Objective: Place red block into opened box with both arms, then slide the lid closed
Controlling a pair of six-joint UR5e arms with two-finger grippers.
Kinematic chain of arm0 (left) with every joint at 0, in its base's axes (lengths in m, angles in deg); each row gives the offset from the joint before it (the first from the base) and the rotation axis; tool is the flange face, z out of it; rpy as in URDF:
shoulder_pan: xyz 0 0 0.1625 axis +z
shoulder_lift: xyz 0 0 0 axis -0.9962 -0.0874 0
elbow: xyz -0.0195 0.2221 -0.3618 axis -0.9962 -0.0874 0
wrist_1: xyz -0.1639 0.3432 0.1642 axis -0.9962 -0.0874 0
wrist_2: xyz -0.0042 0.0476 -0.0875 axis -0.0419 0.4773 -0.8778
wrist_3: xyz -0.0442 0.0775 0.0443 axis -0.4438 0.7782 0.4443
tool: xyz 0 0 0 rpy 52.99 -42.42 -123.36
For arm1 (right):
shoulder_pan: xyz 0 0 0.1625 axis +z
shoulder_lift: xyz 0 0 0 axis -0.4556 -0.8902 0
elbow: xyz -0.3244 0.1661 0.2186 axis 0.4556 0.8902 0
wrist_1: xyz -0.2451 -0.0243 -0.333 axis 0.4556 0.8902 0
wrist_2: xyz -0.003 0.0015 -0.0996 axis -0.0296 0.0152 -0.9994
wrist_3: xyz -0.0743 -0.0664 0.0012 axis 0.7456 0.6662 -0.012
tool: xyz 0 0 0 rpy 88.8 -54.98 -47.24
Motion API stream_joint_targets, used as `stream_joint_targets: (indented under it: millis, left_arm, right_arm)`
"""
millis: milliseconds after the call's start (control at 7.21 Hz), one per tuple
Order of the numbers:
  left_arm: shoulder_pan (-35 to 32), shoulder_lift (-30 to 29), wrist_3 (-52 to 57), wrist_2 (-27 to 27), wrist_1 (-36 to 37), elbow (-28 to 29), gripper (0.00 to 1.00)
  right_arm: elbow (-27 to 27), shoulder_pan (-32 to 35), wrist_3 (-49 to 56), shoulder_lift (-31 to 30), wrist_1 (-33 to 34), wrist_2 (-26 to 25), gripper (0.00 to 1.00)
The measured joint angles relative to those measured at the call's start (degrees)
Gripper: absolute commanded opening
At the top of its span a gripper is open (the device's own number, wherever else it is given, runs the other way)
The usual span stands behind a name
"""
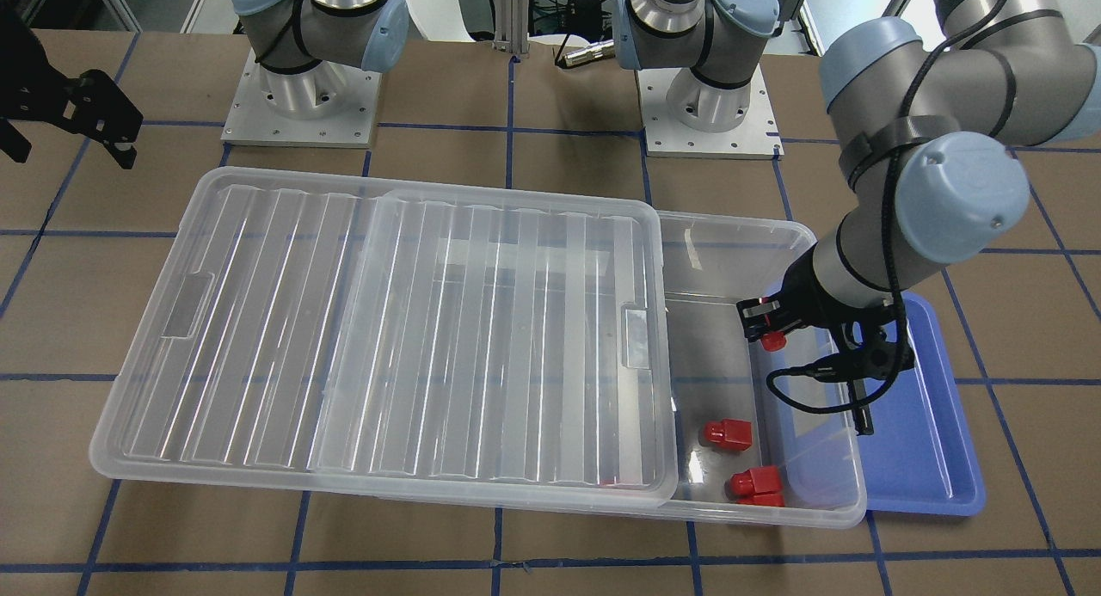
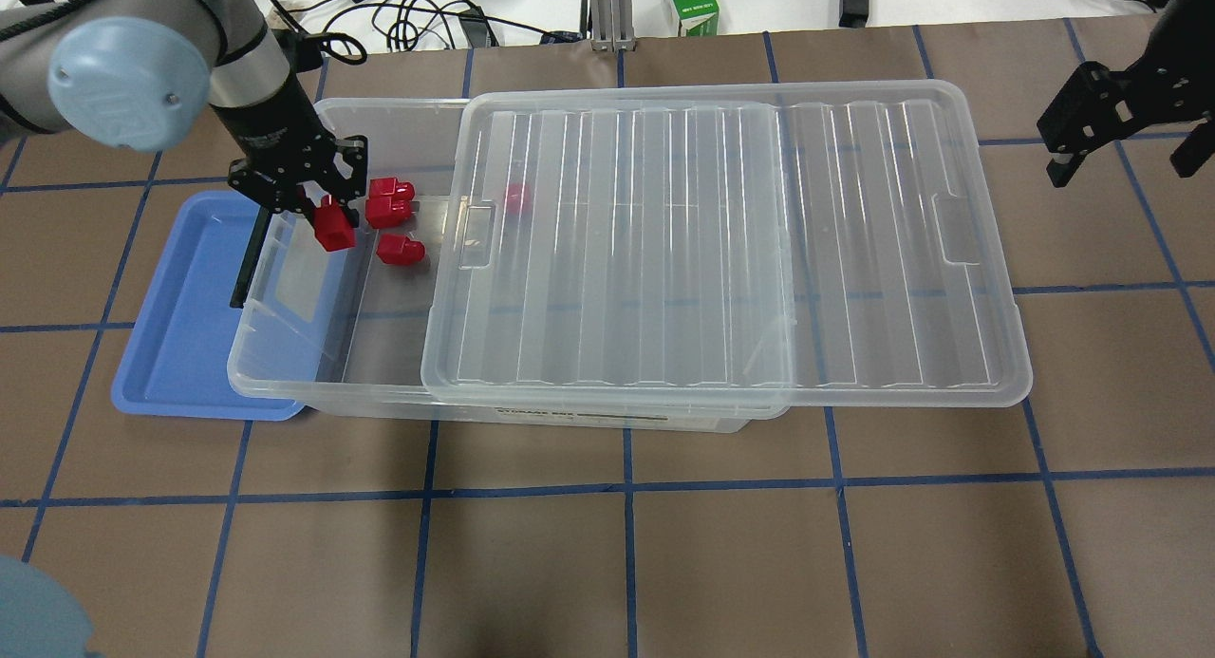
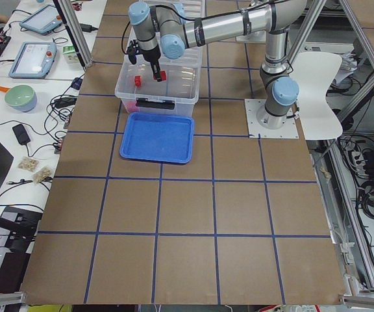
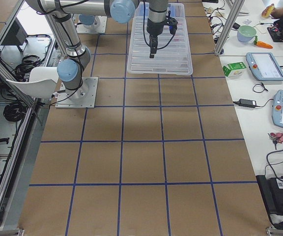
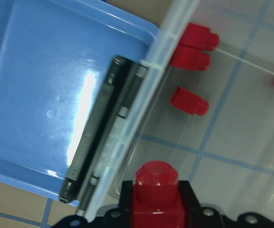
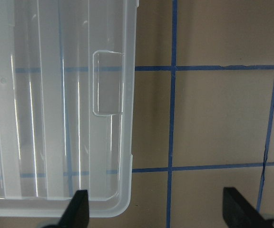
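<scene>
Block hangs over box end left uncovered by lid.

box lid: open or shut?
Open. The lid is slid toward the robot's right, overhanging that end of the box. The end beneath the left pincer is uncovered, with loose red blocks showing.

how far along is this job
Done: several red blocks lie in the box's open end. In hand: the left end effector holds another block above that opening. Left: release it, then slide the lid shut; the right end effector, open, hovers off the lid's far end.
</scene>
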Motion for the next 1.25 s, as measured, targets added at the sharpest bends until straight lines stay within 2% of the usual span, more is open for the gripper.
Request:
stream_joint_targets:
  millis: [555, 1248]
  left_arm:
    - [-0.3, -0.7, 2.8, -0.4, 10.7, -9.7, 0.0]
    - [0.0, -2.2, 9.8, -0.5, 21.9, -17.9, 0.0]
  right_arm:
    - [-0.8, 0.1, -0.4, 0.2, 0.3, -1.1, 1.0]
    - [-1.0, 0.1, -0.4, 0.1, 0.1, -1.2, 1.0]
